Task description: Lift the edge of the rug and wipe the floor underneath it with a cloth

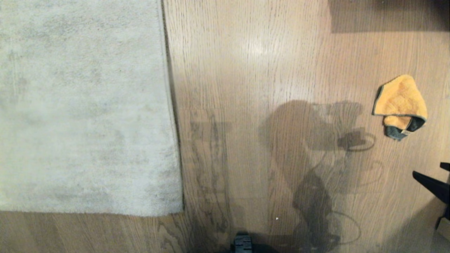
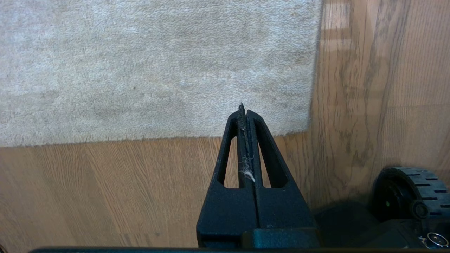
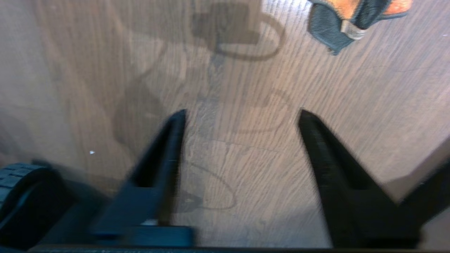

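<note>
Grey short-pile rug (image 1: 84, 105) covers the left part of the head view, lying flat on the floor (image 1: 253, 70), which is brown wood-grain planks. Its straight rug edge (image 1: 172, 105) runs down the picture to a corner near the bottom, and no part of it is raised. The cloth (image 1: 400, 105), orange with dark trim, lies crumpled on the bare planks far to the right, well apart from the rug.

The right gripper (image 3: 242, 116) hangs over the bare floor with its jaws spread wide and nothing between them; in its wrist view the cloth's dark corner (image 3: 334, 31) lies ahead of the fingertips, not touching them. In the head view only a dark part of that arm shows at the right border, below the cloth.

The left gripper (image 2: 245, 110) has its jaws pressed together, holding nothing, with a wisp of pale fluff caught between them. It points toward the rug's corner from above the planks. A black wheel (image 2: 407, 193) of the base sits beside it.
</note>
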